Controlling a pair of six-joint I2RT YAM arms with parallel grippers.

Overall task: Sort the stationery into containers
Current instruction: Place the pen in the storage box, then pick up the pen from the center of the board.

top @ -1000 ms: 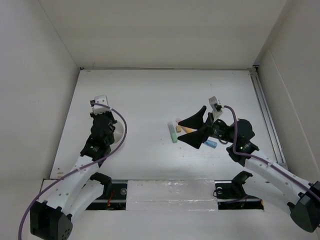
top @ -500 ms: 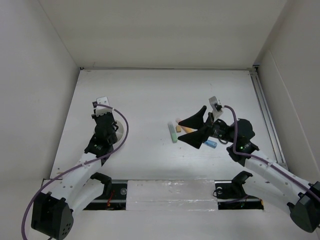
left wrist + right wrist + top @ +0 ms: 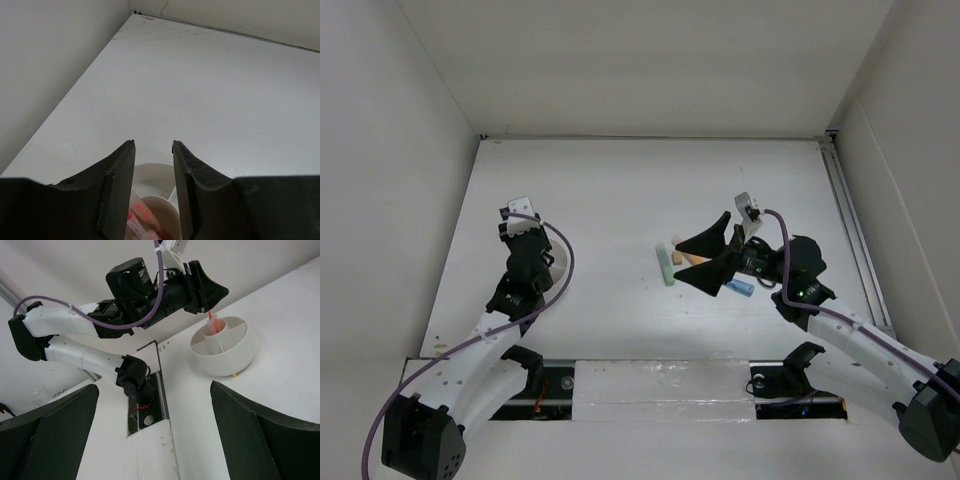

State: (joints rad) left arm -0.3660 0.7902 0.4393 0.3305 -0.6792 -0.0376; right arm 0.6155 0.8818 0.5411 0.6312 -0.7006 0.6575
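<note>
The left gripper [image 3: 153,145] hangs straight over the white tub [image 3: 220,360], which sits toward the left of the table [image 3: 620,190] in the overhead view. That position suits a drop into the central cup [image 3: 216,335]. In the left wrist view its jaws stand a narrow gap apart, with the tub's rim and the pink-red pens [image 3: 137,216] showing low in the frame between the fingers. From the right wrist camera, at upper right, one red pen [image 3: 212,322] stands upright in the cup, its top reaching close to the fingertips. The gap looks wider than the pen, so I judge it is resting in the cup and not pinched, though contact at the very tip cannot be ruled out. The right gripper [image 3: 685,260] sits right of centre in the overhead view with its jaws spread wide and nothing between the pads. It hovers high over the loose markers, seemingly lined up for the next pick. The orange marker [image 3: 696,259] lies in the opening between the two fingers. The green marker [image 3: 666,264] lies just beyond the fingertips, to their left in the frame. The blue marker [image 3: 741,288] lies outside the jaws, beside the lower finger. All three are well apart from the tub.
</note>
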